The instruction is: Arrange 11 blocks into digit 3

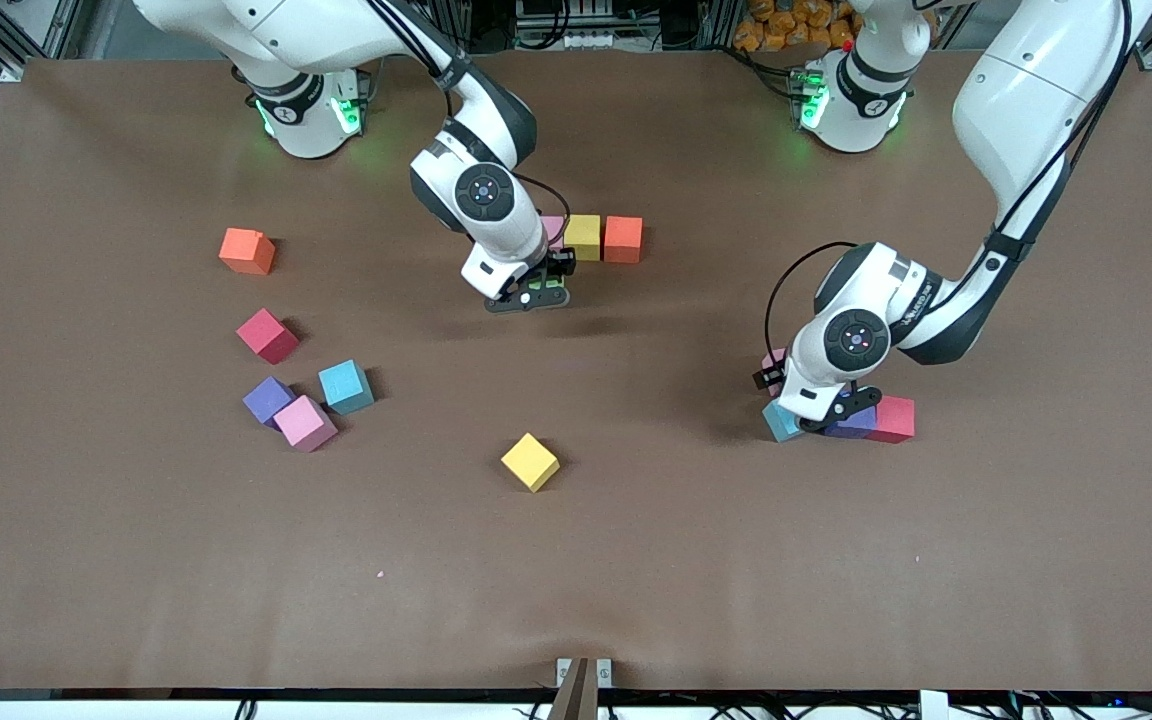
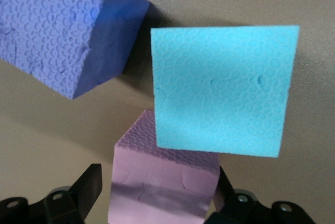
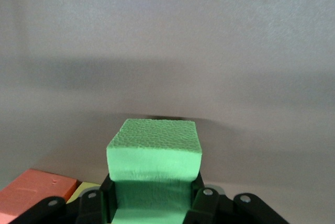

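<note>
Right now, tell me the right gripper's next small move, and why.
Probably set the block down where it is and open. The right gripper is shut on the green block, just nearer the camera than the pink block ending the row with yellow and orange. That looks like the start of the 3's next row. The left gripper straddles a second pink block.

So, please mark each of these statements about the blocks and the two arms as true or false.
1. The right gripper holds a green block. True.
2. The left gripper has its jaws around a yellow block. False: a pink block sits between them.
3. A yellow block lies alone, nearer the front camera than the other blocks. True.
4. The row beside the right gripper ends in a blue block. False: it ends in an orange block.
</note>
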`<state>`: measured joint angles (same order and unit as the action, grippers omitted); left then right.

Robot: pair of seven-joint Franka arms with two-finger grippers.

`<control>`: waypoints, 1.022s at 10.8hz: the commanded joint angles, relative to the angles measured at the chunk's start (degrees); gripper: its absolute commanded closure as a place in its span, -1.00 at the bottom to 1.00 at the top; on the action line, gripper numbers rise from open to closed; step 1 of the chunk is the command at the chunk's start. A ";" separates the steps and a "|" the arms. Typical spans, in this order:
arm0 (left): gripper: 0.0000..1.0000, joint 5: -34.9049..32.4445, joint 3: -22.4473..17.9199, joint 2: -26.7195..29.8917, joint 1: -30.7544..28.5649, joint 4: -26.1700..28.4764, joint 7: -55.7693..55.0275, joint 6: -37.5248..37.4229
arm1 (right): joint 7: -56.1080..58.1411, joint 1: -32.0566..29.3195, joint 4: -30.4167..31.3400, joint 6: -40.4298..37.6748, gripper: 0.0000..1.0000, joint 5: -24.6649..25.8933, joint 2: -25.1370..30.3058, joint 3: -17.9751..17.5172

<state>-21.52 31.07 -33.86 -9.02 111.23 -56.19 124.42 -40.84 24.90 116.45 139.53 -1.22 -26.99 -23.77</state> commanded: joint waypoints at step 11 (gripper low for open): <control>0.68 -0.46 7.41 2.57 -0.47 -9.70 -1.20 -3.02 | -4.77 3.66 0.62 -0.75 0.38 0.25 -1.49 0.66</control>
<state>-21.67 36.88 -31.94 -9.03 103.38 -56.22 124.06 -44.35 27.57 116.92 138.81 -1.22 -28.59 -23.71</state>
